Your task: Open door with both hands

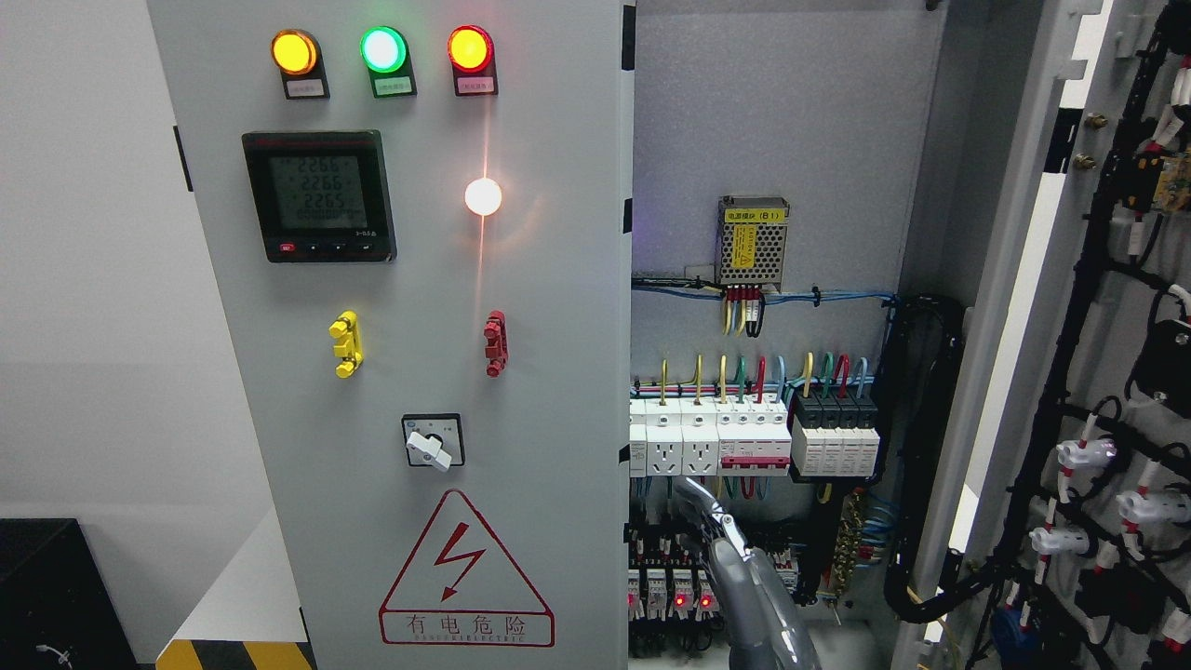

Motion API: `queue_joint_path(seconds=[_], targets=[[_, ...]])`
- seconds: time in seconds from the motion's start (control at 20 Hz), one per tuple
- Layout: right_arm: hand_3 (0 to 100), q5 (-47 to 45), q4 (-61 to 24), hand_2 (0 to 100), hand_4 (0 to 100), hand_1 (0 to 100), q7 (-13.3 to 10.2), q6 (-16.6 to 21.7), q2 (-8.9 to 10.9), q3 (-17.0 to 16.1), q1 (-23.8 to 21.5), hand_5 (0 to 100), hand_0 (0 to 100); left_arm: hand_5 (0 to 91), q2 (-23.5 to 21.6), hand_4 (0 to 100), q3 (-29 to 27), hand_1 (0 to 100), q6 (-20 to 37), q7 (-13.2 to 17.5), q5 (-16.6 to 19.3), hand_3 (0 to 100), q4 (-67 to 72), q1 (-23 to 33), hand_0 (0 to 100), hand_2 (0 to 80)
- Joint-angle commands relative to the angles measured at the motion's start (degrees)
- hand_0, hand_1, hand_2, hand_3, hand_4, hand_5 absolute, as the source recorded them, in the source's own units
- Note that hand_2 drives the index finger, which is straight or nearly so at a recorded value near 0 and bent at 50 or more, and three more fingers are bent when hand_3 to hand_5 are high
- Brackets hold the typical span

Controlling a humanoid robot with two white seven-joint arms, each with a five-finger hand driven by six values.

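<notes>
The cabinet's left door (419, 279) is a grey panel with three lit lamps, a digital meter, a rotary switch and a red hazard triangle; its free edge runs down the middle of the picture. The right door (1014, 307) is swung wide open at the right, and its inner face shows black wire looms and white connectors. Between the two doors the cabinet's inside is exposed, with breakers (744, 437) and coloured wires. My right hand (721, 530) rises from the bottom edge just right of the left door's edge. Its grey finger is stretched up and left in front of the breakers, holding nothing and touching neither door.
A yellow handle (346, 343) and a red handle (496, 343) sit on the left door. A mesh-cased power supply (753, 240) is mounted high on the back plate. At the lower left are a black box (42, 586) and a yellow-black striped edge (233, 654).
</notes>
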State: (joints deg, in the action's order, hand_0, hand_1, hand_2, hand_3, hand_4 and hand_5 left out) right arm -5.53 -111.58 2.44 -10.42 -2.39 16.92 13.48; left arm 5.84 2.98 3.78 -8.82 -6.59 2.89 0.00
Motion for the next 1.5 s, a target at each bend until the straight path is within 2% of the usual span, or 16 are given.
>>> queue_joint_path(seconds=[0.0, 0.1, 0.25, 0.5, 0.7, 0.9, 1.45], targets=[[0, 0.0, 6.1, 0, 0, 0, 0.0, -0.8, -3.33, -0.7, 6.2, 0, 19, 0.0, 0.0, 0, 0.0, 0, 0.0, 0.0, 0.0, 0, 0.0, 0.5, 0, 0.0], [0, 0.0, 7.9, 0, 0, 0, 0.0, -0.8, -3.33, -1.1, 7.9, 0, 19, 0.0, 0.0, 0, 0.0, 0, 0.0, 0.0, 0.0, 0, 0.0, 0.5, 0, 0.0], [0, 0.0, 10.3, 0, 0, 0, 0.0, -0.8, -3.59, -3.6, 10.4, 0, 19, 0.0, 0.0, 0, 0.0, 0, 0.0, 0.0, 0.0, 0, 0.0, 0.5, 0, 0.0], [0, 0.0, 14.5, 0, 0, 0, 0.0, -0.9, -3.50, -4.0, 14.1, 0, 19, 0.0, 0.0, 0, 0.0, 0, 0.0, 0.0, 0.0, 0, 0.0, 0.5, 0, 0.0], [0, 0.0, 16.9, 0, 0, 0, 0.0, -1.1, -3.50, -4.2, 15.8, 0, 19, 0.0, 0.0, 0, 0.0, 0, 0.0, 0.0, 0.0, 0, -0.1, 0.5, 0, 0.0], [0, 0.0, 17.2, 0, 0, 0, 0.1, -3.4, -3.24, -4.1, 16.9, 0, 19, 0.0, 0.0, 0, 0.0, 0, 0.0, 0.0, 0.0, 0, 0.0, 0.5, 0, 0.0], [0, -0.2, 18.8, 0, 0, 0, 0.3, -3.4, -2.89, -4.1, 19.2, 0, 19, 0.0, 0.0, 0, 0.0, 0, 0.0, 0.0, 0.0, 0, -0.1, 0.5, 0, 0.0]])
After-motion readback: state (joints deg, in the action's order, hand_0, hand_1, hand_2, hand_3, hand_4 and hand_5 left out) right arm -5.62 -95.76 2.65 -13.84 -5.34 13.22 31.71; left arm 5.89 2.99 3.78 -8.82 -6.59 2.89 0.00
